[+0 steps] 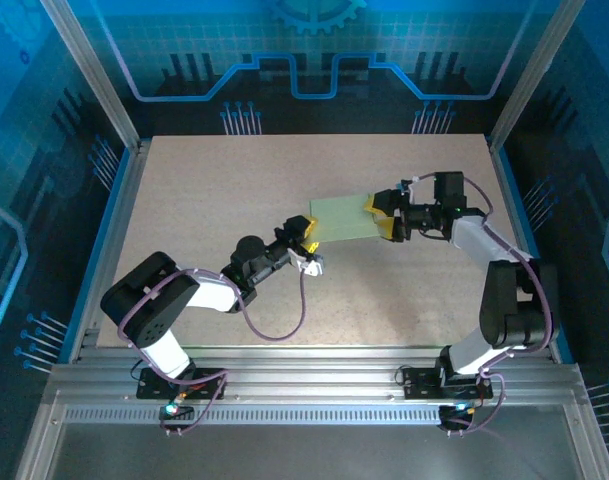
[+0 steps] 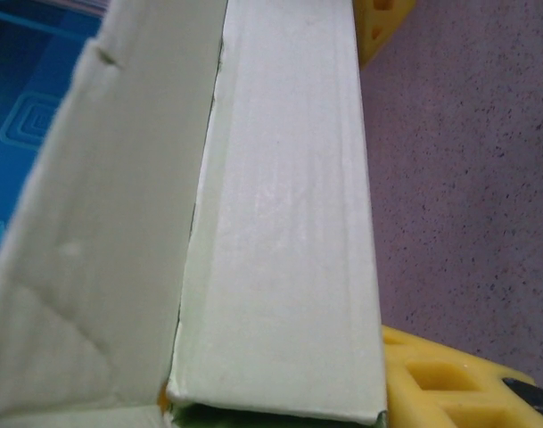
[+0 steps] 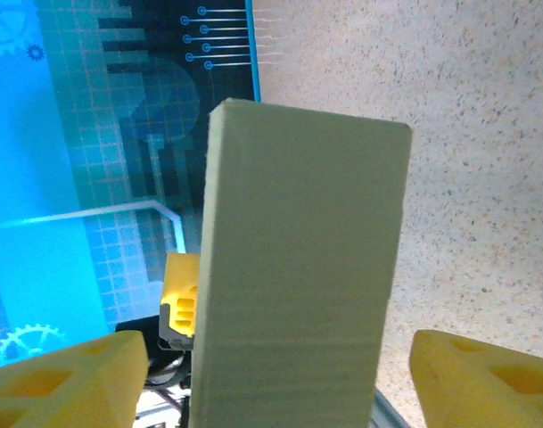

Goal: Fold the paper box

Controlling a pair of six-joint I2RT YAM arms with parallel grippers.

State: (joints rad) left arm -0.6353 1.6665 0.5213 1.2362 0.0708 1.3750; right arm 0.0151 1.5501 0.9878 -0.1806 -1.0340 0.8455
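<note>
The paper box (image 1: 342, 216) is a pale green flat rectangular box, lifted above the middle of the table between my two grippers. My left gripper (image 1: 306, 232) is shut on its near-left end. In the left wrist view the box (image 2: 280, 205) runs up the frame with a flap (image 2: 102, 223) standing open on its left, and one yellow finger (image 2: 458, 383) presses its lower right side. My right gripper (image 1: 387, 216) is at the box's right end. Its yellow fingers (image 3: 66, 379) stand open on either side of the box (image 3: 298, 267) with a gap on each side.
The speckled beige table (image 1: 224, 190) has free room to the left and in front. Blue patterned walls (image 1: 314, 60) with metal posts close off the back and sides. A metal rail (image 1: 314, 390) runs along the near edge by the arm bases.
</note>
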